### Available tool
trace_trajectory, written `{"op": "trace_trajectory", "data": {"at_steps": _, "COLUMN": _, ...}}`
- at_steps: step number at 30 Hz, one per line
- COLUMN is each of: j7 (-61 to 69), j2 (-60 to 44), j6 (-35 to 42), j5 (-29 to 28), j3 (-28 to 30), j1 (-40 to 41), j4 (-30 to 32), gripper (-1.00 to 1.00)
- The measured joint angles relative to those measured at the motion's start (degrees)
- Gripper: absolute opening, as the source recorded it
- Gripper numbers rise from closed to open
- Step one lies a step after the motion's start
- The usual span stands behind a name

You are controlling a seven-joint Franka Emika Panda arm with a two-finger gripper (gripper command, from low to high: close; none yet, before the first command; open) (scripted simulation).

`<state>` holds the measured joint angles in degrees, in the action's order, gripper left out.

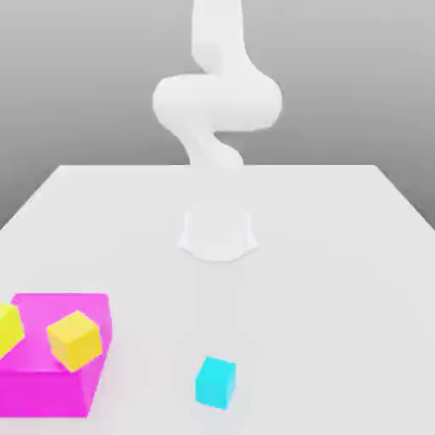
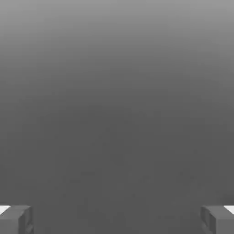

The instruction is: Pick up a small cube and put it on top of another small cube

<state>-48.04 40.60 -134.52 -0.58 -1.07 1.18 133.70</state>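
Fingers (image 2: 16, 219) stand wide apart with nothing between them, while the cyan cube (image 1: 215, 382) sits on the white tabletop (image 1: 340, 255) near the magenta block (image 1: 51, 374) bearing two yellow cubes (image 1: 75, 340).

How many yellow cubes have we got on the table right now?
2. One yellow cube sits on the magenta block; the other yellow cube is on the same block, cut off by the exterior view's left edge. More could be out of frame.

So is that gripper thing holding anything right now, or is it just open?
Gripper: open, its two fingers wide apart, nothing between them.
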Motion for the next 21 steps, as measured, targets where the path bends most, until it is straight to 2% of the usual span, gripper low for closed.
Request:
{"op": "trace_trajectory", "data": {"at_steps": 15, "j7": -13.5, "j2": -31.6, "j6": -16.4, "j5": -3.8, "j3": -4.0, "j1": 4.8, "j4": 11.5, "gripper": 0.00}}
{"op": "trace_trajectory", "data": {"at_steps": 21, "j7": -17.4, "j2": -43.9, "j6": -23.0, "j5": -3.3, "j3": -4.2, "j1": 5.1, "j4": 16.1, "gripper": 0.00}}
